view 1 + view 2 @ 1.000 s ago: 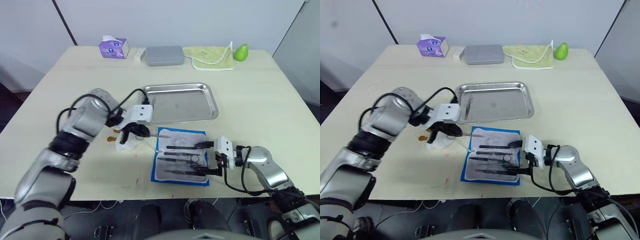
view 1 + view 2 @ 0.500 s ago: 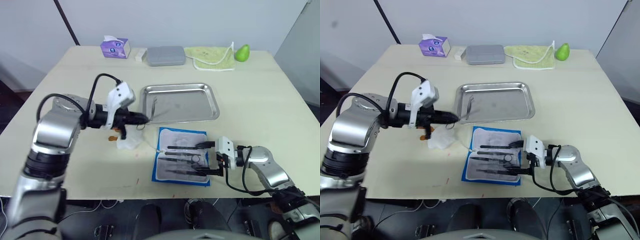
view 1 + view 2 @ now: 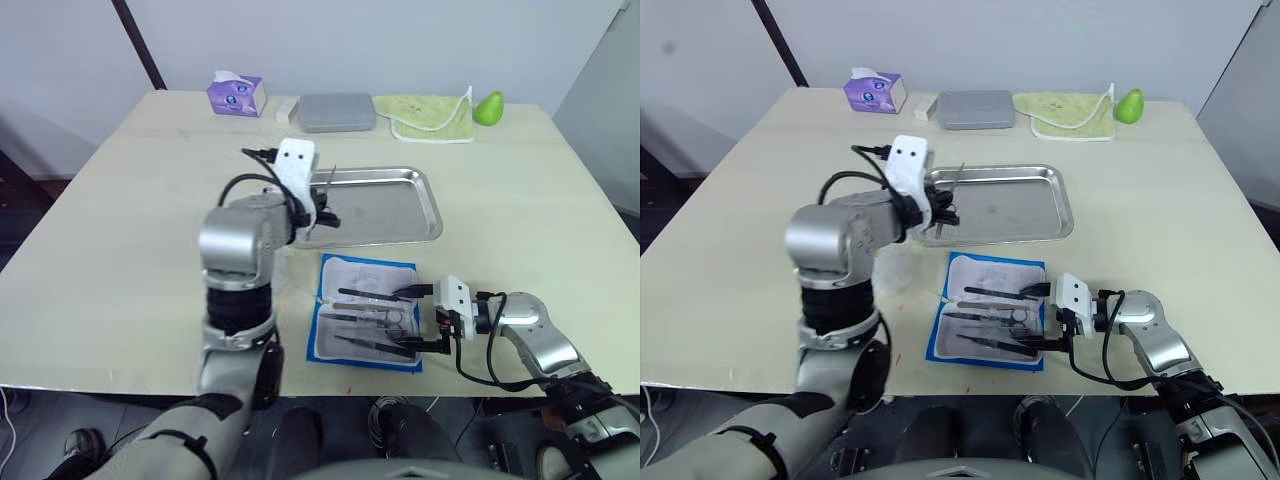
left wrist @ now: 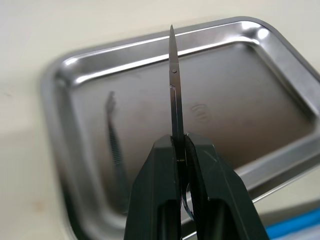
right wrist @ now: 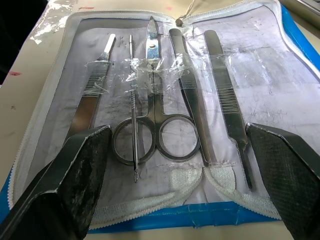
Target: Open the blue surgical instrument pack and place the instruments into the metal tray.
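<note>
Left gripper (image 4: 181,145): clamped on thin scissors (image 4: 173,85), blades pointing away, held over the metal tray (image 3: 425,188) by its left end.
Metal tray: mid-table; one dark forceps (image 4: 115,145) lies inside near that left end.
Right gripper (image 3: 428,318): fingers spread wide, at the right edge of the blue surgical instrument pack (image 3: 330,352).
Pack: unfolded flat near the table's front edge, just in front of the tray.
Instruments (image 5: 155,95): scissors, tweezers, a probe, side by side on the pack's clear lining.
</note>
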